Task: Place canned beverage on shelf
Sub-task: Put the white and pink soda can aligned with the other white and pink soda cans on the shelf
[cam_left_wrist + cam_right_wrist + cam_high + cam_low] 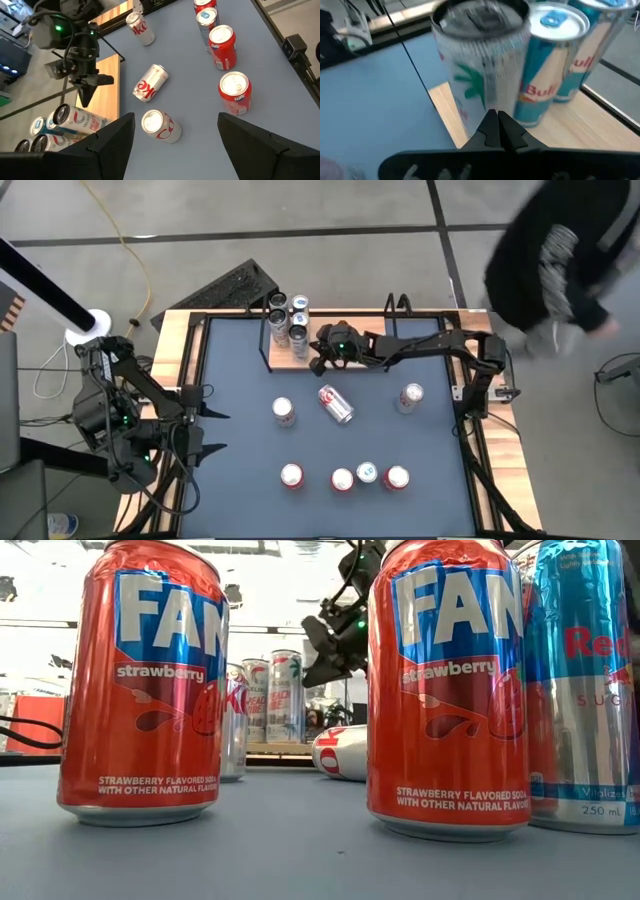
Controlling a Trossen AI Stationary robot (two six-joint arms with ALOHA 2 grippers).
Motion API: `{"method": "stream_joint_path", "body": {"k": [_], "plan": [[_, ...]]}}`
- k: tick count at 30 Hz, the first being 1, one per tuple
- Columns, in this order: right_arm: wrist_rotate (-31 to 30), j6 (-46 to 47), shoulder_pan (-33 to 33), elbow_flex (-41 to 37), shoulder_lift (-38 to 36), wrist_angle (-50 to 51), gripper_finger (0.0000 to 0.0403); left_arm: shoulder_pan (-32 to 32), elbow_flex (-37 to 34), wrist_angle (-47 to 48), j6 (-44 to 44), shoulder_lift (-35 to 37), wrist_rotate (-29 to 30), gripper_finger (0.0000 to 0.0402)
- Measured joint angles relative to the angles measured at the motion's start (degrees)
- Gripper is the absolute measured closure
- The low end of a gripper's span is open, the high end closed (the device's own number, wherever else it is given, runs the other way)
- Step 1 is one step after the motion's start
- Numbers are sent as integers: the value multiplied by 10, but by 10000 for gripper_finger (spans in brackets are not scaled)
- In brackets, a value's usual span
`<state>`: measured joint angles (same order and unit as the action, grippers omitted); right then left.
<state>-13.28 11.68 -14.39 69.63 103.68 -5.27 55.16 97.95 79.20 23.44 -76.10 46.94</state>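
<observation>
The shelf (300, 350), at the far edge of the surface (240, 430), already carries five upright cans (287, 318) clustered at its left end, so part of the stocking looks done. The right gripper (318, 365) hovers beside them over the board, fingers pressed together and holding nothing. A tipped can (336, 404) and six upright ones remain on the surface. The left gripper (212, 432) waits open at the left edge.
</observation>
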Motion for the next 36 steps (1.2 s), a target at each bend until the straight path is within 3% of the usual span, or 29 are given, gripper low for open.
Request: {"method": "stream_joint_path", "body": {"k": [8, 14, 26, 36], "plan": [[29, -16, -3, 6, 0, -9, 403, 0, 0, 0, 1, 0, 0, 127], [-26, -23, -8, 6, 0, -11, 403, 0, 0, 0, 3, 0, 0, 127], [28, -26, -16, 46, 56, -40, 403, 0, 0, 0, 14, 0, 0, 127], [28, -32, -12, 77, 73, -5, 403, 0, 0, 4, 23, 0, -3, 127]]}}
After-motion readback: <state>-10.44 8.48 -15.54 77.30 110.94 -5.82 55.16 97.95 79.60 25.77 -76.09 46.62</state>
